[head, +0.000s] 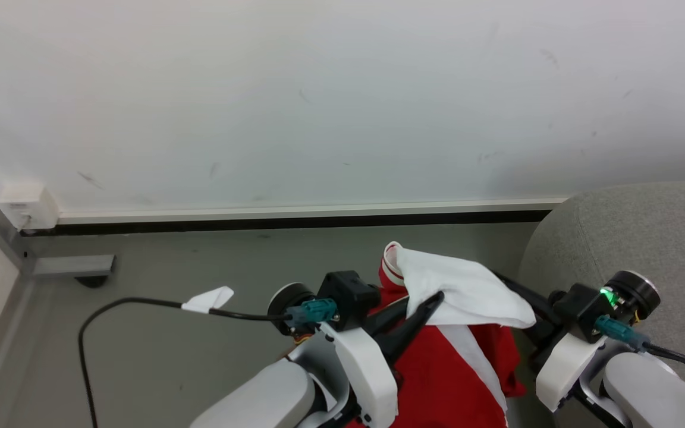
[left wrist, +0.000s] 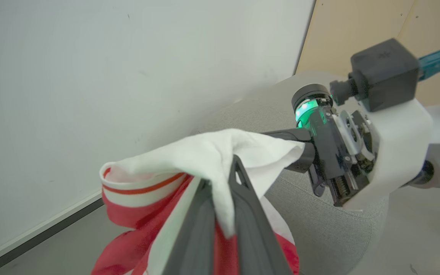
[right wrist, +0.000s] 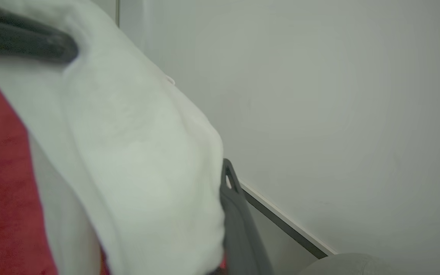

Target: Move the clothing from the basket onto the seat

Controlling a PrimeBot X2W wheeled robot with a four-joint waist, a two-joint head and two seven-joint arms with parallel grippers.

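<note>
Wall [head: 319, 89] behind; clothing [head: 455, 285] clamped in left claw [left wrist: 222, 173], probably right claw [right wrist: 214, 168].

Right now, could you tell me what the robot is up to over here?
Both arms hold the clothing up in the air. The left gripper is clamped on its white part, red fabric hanging below, and the right gripper pinches the same white fold from the other side. The seat is just to the robot's right; the garment is not on it yet.
</note>
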